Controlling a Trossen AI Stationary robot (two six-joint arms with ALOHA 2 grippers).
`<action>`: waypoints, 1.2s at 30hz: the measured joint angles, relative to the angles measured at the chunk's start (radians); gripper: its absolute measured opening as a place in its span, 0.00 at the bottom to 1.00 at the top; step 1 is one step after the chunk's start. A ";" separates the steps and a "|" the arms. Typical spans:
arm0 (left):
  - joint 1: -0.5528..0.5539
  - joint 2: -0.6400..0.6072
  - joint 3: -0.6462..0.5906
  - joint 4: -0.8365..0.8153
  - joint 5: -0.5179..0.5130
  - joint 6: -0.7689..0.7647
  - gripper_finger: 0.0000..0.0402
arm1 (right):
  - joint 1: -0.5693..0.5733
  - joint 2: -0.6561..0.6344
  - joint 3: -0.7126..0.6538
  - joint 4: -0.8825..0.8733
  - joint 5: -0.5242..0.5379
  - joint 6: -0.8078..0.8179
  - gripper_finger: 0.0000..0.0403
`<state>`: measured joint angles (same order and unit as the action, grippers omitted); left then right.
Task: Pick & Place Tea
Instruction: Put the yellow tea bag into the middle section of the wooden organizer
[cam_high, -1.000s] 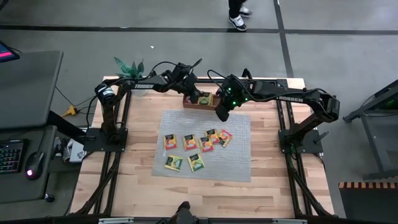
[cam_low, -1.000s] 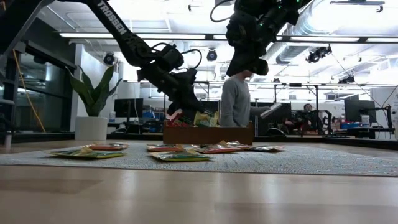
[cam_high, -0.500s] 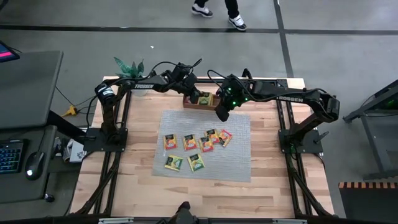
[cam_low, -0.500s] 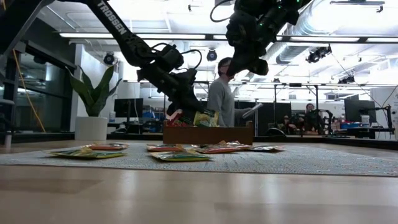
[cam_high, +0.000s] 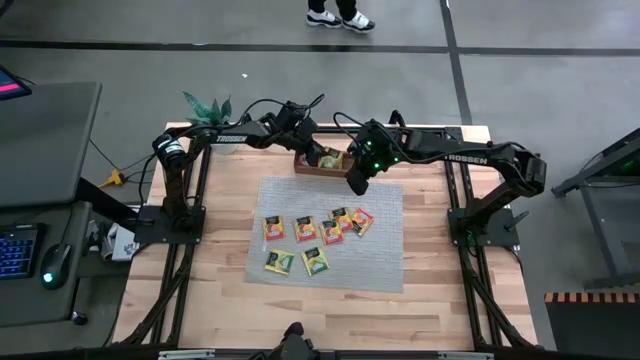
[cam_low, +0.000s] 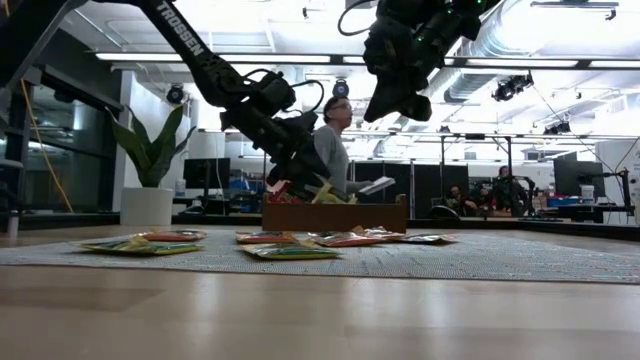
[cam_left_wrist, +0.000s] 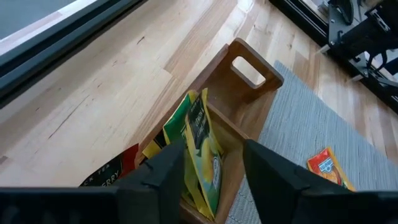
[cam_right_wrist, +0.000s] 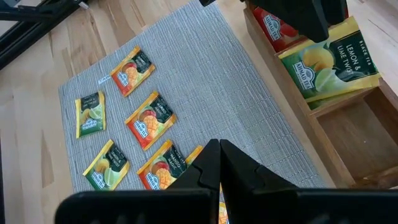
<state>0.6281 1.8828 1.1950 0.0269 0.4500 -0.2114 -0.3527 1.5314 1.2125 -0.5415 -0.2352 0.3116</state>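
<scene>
a yellow-green lemon-and-lime tea sachet (cam_left_wrist: 202, 146) stands on edge in the middle compartment of the brown wooden three-compartment tray (cam_left_wrist: 249, 109), leaning against other upright sachets, with a red sachet (cam_right_wrist: 278, 30) in the compartment beside it. the left tool (cam_left_wrist: 208, 171) hangs right over the yellow-green sachet, its two dark fingers (cam_left_wrist: 168, 168) apart on either side of it and not pressing it. the tray sits at the far edge of the large grey woven mat (cam_high: 375, 255). seven more flat square sachets (cam_high: 310, 240), orange, yellow and green, lie spread flat on the mat, well apart from the tray. the right tool (cam_right_wrist: 219, 158) hovers above the mat near the tray, its fingers pressed together and carrying nothing. the mat lies on the light wooden counter (cam_high: 220, 300). beyond the counter a person (cam_low: 330, 155) holding papers is in view.
</scene>
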 joint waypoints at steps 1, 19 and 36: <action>0.000 0.000 0.000 0.000 0.000 0.000 0.41 | 0.000 0.000 0.000 0.000 0.000 -0.001 0.00; 0.026 -0.181 0.003 -0.229 0.011 0.057 0.44 | 0.000 0.000 0.000 -0.001 -0.037 -0.024 0.00; -0.205 -0.516 -0.313 -0.344 -0.131 -0.167 0.44 | 0.109 0.000 0.000 0.006 -0.063 -0.111 0.00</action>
<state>0.4229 1.3667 0.8816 -0.3171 0.3189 -0.3788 -0.2441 1.5318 1.2125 -0.5359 -0.2985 0.2010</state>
